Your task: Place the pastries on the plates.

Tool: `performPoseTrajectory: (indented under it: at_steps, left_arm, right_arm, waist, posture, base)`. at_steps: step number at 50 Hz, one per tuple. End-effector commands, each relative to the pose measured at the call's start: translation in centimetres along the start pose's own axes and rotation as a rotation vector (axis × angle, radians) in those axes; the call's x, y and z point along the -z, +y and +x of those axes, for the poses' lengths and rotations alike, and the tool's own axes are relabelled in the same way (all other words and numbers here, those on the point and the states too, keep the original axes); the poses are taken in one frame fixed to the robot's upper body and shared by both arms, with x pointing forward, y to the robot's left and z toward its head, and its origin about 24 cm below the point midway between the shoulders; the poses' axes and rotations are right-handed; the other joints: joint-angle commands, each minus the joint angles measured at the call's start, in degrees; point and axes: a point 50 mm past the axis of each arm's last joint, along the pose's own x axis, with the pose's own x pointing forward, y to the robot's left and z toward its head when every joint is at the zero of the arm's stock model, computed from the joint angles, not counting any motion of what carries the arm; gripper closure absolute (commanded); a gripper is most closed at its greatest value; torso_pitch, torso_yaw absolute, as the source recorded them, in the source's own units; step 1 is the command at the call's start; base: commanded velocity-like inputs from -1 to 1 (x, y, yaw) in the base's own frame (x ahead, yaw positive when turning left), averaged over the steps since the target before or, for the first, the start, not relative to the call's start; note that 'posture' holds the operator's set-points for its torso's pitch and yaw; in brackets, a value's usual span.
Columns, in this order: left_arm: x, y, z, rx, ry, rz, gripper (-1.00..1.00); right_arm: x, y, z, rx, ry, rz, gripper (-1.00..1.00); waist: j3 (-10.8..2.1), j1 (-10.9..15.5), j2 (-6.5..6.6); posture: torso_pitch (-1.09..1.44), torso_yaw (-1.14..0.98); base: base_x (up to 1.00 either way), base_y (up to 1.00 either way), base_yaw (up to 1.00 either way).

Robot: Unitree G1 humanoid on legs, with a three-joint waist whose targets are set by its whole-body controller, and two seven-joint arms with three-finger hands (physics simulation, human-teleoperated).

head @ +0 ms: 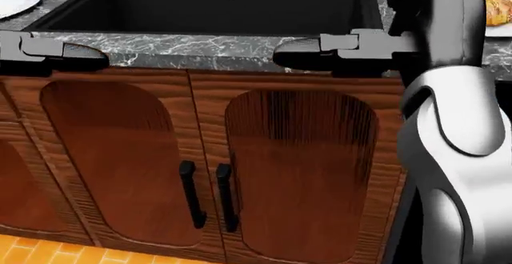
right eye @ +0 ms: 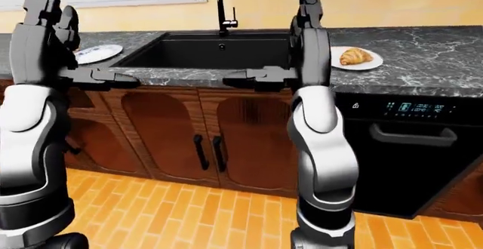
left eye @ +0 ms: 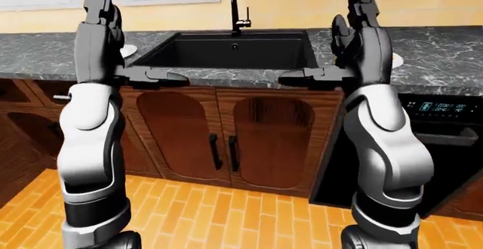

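A croissant (right eye: 355,55) lies on a white plate (right eye: 368,65) on the dark marble counter, to the right of the sink in the right-eye view. At the right edge of the head view only a sliver of the croissant (head: 499,9) shows. A second white plate (right eye: 98,52) sits to the left of the sink, and I see no pastry on it. My right hand (right eye: 306,39) is raised above the counter edge, open and holding nothing, left of the croissant plate. My left hand (right eye: 45,31) is raised the same way, open, beside the left plate.
A black sink (head: 216,6) with a tall faucet (right eye: 220,5) fills the middle of the counter. Below it are wooden cabinet doors (head: 200,174) with black handles. A black oven (right eye: 407,147) stands at the right, and orange floor tiles (right eye: 188,215) lie below.
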Motion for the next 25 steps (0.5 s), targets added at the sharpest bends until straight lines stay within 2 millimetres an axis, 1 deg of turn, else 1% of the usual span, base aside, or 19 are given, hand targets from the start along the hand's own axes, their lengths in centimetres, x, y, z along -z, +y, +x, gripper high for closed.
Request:
performPoseTrajectory:
  at_steps: [1,2,3,5,8,11,12,13,14,15,16,17,19,20,21,22,23,24,25]
  left_arm:
    - [-0.34,0.46,0.16,-0.022,-0.016,0.012,-1.0]
    - [-0.36,0.41,0.16,-0.019,-0.017,0.012,-1.0]
    - [-0.37,0.38,0.16,-0.017,-0.018,0.011,-1.0]
    - [-0.22,0.38,0.12,-0.019,-0.017,0.012,-1.0]
    - [-0.09,0.39,0.02,-0.02,-0.015,0.012,-1.0]
    - [-0.1,0.43,-0.04,-0.021,-0.016,0.012,-1.0]
    - [-0.08,0.45,-0.06,-0.022,-0.016,0.011,-1.0]
    - [-0.03,0.46,-0.09,-0.023,-0.016,0.012,-1.0]
    - [0.02,0.5,-0.11,-0.024,-0.015,0.012,-1.0]
    - [0.04,0.52,-0.13,-0.026,-0.014,0.012,-1.0]
    - [0.02,0.55,-0.14,-0.027,-0.015,0.011,-1.0]
    - [0.05,0.56,-0.15,-0.027,-0.015,0.011,-1.0]
    - [0.08,0.58,-0.17,-0.027,-0.014,0.011,-1.0]
    - [0.12,0.6,-0.17,-0.028,-0.014,0.011,-1.0]
    - [0.14,0.61,-0.17,-0.028,-0.014,0.012,-1.0]
    - [0.13,0.61,-0.16,-0.029,-0.015,0.011,-1.0]
    - [0.16,0.61,-0.16,-0.029,-0.014,0.013,-1.0]
    - [0.16,0.62,-0.16,-0.029,-0.014,0.012,-1.0]
    - [0.19,0.63,-0.18,-0.03,-0.013,0.012,-1.0]
  right_arm:
    - [-0.85,0.59,-0.03,-0.03,-0.049,0.009,-1.0]
    - [-0.98,0.63,-0.06,-0.032,-0.052,0.016,-1.0]
    - [-1.04,0.59,-0.08,-0.032,-0.056,0.015,-1.0]
    - [-1.12,0.49,-0.19,-0.029,-0.062,0.015,-1.0]
    - [-1.08,0.5,-0.33,-0.029,-0.062,0.02,-1.0]
    - [-1.09,0.48,-0.34,-0.026,-0.062,0.023,-1.0]
    - [-1.07,0.51,-0.36,-0.027,-0.062,0.023,-1.0]
    - [-1.03,0.53,-0.38,-0.027,-0.06,0.022,-1.0]
    - [-1.0,0.56,-0.41,-0.029,-0.06,0.022,-1.0]
    - [-0.93,0.55,-0.39,-0.028,-0.058,0.021,-1.0]
    - [-0.91,0.57,-0.39,-0.028,-0.055,0.019,-1.0]
    - [-0.92,0.6,-0.41,-0.031,-0.056,0.018,-1.0]
    - [-0.93,0.58,-0.38,-0.028,-0.055,0.023,-1.0]
    - [-0.92,0.6,-0.36,-0.027,-0.056,0.019,-1.0]
    - [-0.93,0.62,-0.36,-0.027,-0.056,0.021,-1.0]
    - [-0.93,0.63,-0.34,-0.028,-0.057,0.017,-1.0]
    - [-0.92,0.63,-0.33,-0.027,-0.058,0.019,-1.0]
    - [-0.95,0.67,-0.35,-0.03,-0.06,0.01,-1.0]
    - [-0.94,0.66,-0.34,-0.029,-0.059,0.017,-1.0]
  waist:
    - [-1.16,1.08,3.28]
    - [0.14,2.04,1.5]
    - [0.38,1.37,0.94]
    - [-0.01,3.06,-0.53]
    - [1.42,3.93,-3.2]
    - [1.21,4.45,-5.85]
    - [0.14,4.19,-7.79]
    - [1.56,2.85,-6.87]
    - [1.65,3.74,-7.1]
    - [-0.23,3.16,-6.95]
    - [-0.94,3.11,-7.67]
    - [-1.49,2.6,-7.12]
    - [-1.5,1.64,-5.66]
    - [-1.22,1.72,-4.22]
    - [-1.64,2.73,-1.14]
    - [-1.26,4.24,2.32]
    - [-1.55,4.28,1.35]
    - [-1.0,4.18,1.98]
    - [-0.99,5.09,1.17]
  posture:
    - [-0.16,0.0]
    - [-0.16,0.0]
    - [-0.16,0.0]
    - [-0.16,0.0]
    - [-0.16,0.0]
    - [-0.16,0.0]
    - [-0.16,0.0]
    - [-0.16,0.0]
    - [-0.16,0.0]
    - [-0.16,0.0]
    - [-0.16,0.0]
    - [-0.16,0.0]
    - [-0.16,0.0]
    - [-0.16,0.0]
    - [-0.16,0.0]
    - [-0.16,0.0]
    - [-0.16,0.0]
    - [-0.16,0.0]
    - [-0.16,0.0]
  base:
    - [0.44,0.68,0.0]
    - [0.44,0.68,0.0]
    - [0.44,0.7,0.0]
    - [0.54,0.86,0.0]
    - [0.58,0.91,0.0]
    - [0.59,0.91,0.0]
    - [0.6,0.9,0.0]
    - [0.59,0.91,0.0]
    - [0.59,0.88,0.0]
    - [0.59,0.87,0.0]
    - [0.55,0.56,0.0]
    - [0.53,0.52,0.0]
    - [0.46,0.45,0.0]
    - [0.23,0.23,0.0]
    - [0.18,0.2,0.0]
    - [0.16,0.17,0.0]
    - [0.15,0.17,0.0]
    - [0.15,0.16,0.0]
    - [0.15,0.16,0.0]
